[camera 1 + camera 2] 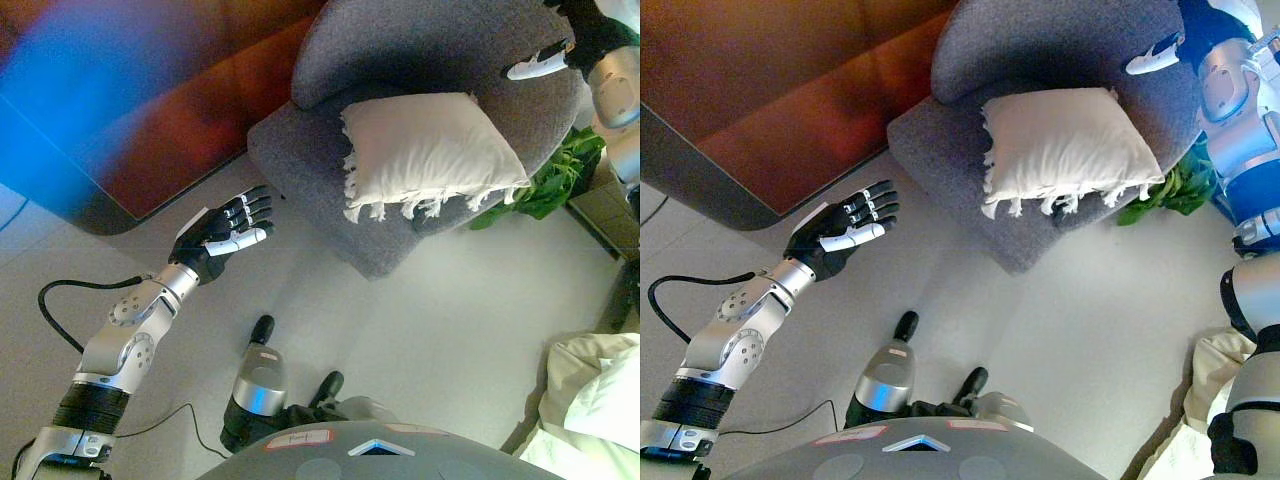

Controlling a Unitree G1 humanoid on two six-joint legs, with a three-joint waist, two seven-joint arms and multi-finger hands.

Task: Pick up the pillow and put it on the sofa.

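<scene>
The white pillow [430, 150] already lies on the grey sofa [300, 150] seat, just beyond and to the right of the left hand [225, 235], whose fingers are spread and hold nothing. The right hand [1165, 50] hovers above the sofa's backrest, past the pillow; whether its fingers are apart I cannot tell. To finish well, I judge both hands should draw clear without brushing the pillow's fringe.

Even, soft indoor light leaves the pale floor [1060, 320] bright with only faint shadows beneath the grey sofa [970, 150], whose upper back looks dim, perhaps slightly out of focus at the top edge.
</scene>
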